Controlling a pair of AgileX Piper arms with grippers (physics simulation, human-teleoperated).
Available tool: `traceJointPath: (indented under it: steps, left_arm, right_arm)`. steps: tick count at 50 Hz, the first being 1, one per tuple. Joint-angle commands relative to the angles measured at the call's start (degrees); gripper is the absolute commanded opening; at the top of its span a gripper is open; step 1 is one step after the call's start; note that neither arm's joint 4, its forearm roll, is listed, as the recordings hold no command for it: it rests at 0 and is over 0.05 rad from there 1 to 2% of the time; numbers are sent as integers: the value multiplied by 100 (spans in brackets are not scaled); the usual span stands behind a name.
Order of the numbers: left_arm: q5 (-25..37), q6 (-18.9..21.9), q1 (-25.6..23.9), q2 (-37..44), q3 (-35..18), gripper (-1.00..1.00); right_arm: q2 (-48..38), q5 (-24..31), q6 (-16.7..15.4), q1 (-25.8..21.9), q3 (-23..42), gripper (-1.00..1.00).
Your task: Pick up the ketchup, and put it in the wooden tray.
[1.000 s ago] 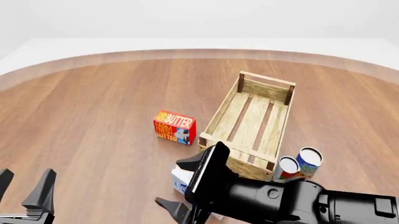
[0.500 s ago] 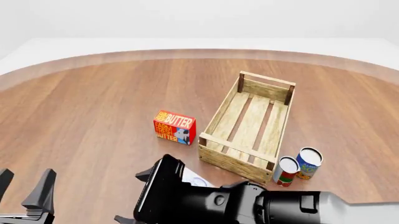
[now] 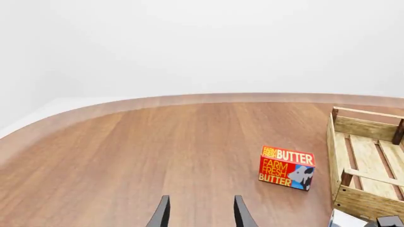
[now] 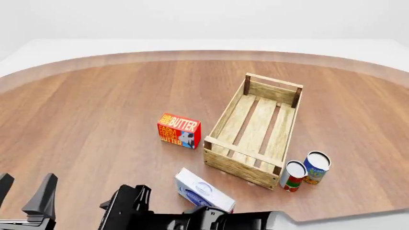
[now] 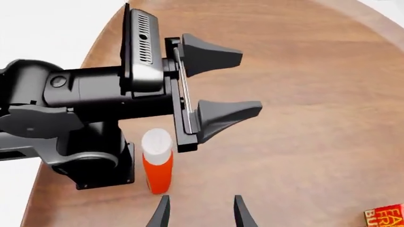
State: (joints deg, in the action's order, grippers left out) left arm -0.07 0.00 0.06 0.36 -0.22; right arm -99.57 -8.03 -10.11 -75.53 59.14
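The ketchup (image 5: pixel 157 168) stands upright on the wooden desk (image 4: pixel 96 110), long axis vertical and white cap up, close to the desk's near edge beside the base of the left arm; only the right wrist view shows it, and the front view does not. The left gripper (image 5: pixel 218 85) hangs above the bottle with its jaws spread wide and nothing between them; in the front view it sits at the near left corner (image 4: pixel 26 194). The right gripper (image 5: pixel 198 213) faces the bottle, its two dark fingertips apart and empty, the ketchup just beyond one tip and not touching it. In the front view the right arm's dark body lies low along the near edge.

The wooden tray (image 4: pixel 255 127) rests right of the desk's centre, its long side running away toward the far edge, slatted floor bare. A red butter box (image 4: pixel 179 131) stands just left of it. A white carton (image 4: pixel 204 190) lies near the tray's near left corner, and two cans (image 4: pixel 305 170) stand by its near right corner.
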Motion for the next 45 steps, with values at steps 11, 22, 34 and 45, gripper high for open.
traceJointPath:
  steps: [11,22,34,45]
  left_arm:
    - [0,0,1,2,-2,100]
    - [-3,1,1,5,-3,100]
    - [2,1,2,0,-3,100]
    - [6,1,3,-7,1,100]
  right_arm:
    - [-574,21,154,-505,533,100]
    - [-744,-39,228,-629,646,100]
    - [-1114,-272,182,-636,709,100]
    - [-1912,-569,126,-517,1007,100]
